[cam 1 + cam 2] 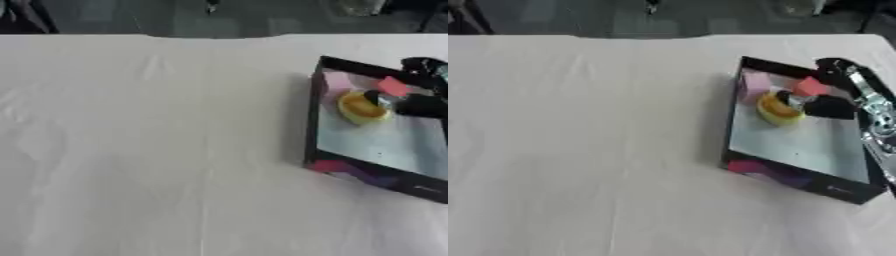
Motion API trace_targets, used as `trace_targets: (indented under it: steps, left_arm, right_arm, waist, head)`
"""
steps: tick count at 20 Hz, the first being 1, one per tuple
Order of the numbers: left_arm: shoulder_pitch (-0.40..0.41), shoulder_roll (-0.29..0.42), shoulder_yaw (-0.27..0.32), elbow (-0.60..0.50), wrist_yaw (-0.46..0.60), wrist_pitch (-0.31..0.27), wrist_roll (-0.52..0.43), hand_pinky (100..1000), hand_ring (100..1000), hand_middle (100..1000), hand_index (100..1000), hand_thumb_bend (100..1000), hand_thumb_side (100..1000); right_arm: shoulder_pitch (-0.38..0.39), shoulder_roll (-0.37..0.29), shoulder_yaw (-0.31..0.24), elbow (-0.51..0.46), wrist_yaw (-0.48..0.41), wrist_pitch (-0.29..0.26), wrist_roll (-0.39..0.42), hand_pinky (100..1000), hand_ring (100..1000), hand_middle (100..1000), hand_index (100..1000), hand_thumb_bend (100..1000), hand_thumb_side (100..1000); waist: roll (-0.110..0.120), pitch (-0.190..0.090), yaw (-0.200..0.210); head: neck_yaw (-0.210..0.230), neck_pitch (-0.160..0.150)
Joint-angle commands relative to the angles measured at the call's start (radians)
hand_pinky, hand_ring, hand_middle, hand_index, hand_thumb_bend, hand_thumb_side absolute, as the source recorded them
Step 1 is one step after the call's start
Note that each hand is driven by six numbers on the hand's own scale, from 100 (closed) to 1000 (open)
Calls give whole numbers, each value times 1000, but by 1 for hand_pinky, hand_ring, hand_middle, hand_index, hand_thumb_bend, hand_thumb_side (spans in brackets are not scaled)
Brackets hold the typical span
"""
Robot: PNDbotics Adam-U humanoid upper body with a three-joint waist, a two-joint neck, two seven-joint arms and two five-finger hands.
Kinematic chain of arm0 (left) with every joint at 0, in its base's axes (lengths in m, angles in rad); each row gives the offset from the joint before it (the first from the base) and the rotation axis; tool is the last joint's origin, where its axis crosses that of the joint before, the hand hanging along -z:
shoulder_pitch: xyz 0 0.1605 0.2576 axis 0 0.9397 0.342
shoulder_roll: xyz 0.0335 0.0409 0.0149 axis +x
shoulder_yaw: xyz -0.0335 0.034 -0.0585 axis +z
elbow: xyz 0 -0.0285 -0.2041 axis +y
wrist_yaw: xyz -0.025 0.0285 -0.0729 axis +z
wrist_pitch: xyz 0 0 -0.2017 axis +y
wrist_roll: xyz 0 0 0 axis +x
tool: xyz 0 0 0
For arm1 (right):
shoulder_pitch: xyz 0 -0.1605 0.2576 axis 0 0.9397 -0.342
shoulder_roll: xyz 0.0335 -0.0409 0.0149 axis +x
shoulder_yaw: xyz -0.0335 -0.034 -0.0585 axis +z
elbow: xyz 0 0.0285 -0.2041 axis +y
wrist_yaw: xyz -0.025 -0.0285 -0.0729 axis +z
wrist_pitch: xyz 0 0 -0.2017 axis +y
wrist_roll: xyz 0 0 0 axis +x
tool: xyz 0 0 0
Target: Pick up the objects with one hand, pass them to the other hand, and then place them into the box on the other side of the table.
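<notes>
A black box [733,120] with a pale floor lies on the right side of the white table. Inside it, near the far wall, are a yellow round object [777,111], a pink block [754,85] and a red block [808,87]. My right hand [829,107] reaches in over the box from the right, its black tip above the yellow object's right edge, with the red block just behind it. Whether it holds the yellow object is not clear. My left hand shows in no view.
A pink and purple print [768,171] marks the box's near wall. The white cloth [157,150] covers the table left of the box, with soft creases. Dark floor and chair legs [26,17] lie past the far edge.
</notes>
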State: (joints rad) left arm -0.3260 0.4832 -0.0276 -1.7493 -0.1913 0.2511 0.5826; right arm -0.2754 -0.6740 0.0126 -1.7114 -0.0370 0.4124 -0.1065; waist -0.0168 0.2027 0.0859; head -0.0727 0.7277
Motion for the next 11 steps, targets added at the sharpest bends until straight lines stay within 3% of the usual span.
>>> trace_targets:
  steps: [1, 3, 5, 7, 9, 11]
  left_arm:
    - [-5, 29, 17, -11, 6, -1, 9, 696, 643, 659, 810, 257, 630]
    - [-4, 27, 18, -11, 7, -2, 12, 697, 643, 659, 810, 256, 631]
    - [-3, 28, 19, -11, 7, -3, 13, 697, 643, 659, 810, 256, 630]
    - [-3, 28, 22, -11, 7, -3, 15, 697, 643, 659, 809, 254, 632]
    - [-5, 24, 23, -10, 7, -3, 17, 696, 643, 660, 810, 253, 634]
    - [-6, 21, 23, -10, 8, -4, 18, 696, 643, 659, 810, 252, 635]
  right_arm:
    - [2, -19, -19, -47, -219, -36, -108, 943, 1000, 860, 916, 297, 615]
    - [8, -18, -13, -60, -307, -72, -154, 950, 1000, 870, 907, 255, 666]
    - [13, -19, -6, -68, -342, -90, -146, 952, 1000, 872, 910, 266, 651]
    - [18, -16, -11, -82, -351, -107, -140, 949, 1000, 868, 924, 435, 490]
    - [21, -12, -19, -98, -343, -129, -146, 948, 1000, 867, 938, 555, 403]
    - [21, -8, -22, -110, -338, -147, -155, 948, 1000, 870, 944, 570, 388]
  waist:
    - [14, -17, -1]
    - [15, -18, 0]
    - [14, -19, 0]
    - [14, -18, 1]
    - [14, -19, 1]
    - [15, -20, 2]
  head:
    - [24, 13]
    - [42, 30]
    - [56, 39]
    - [68, 42]
    - [81, 42]
    - [90, 42]
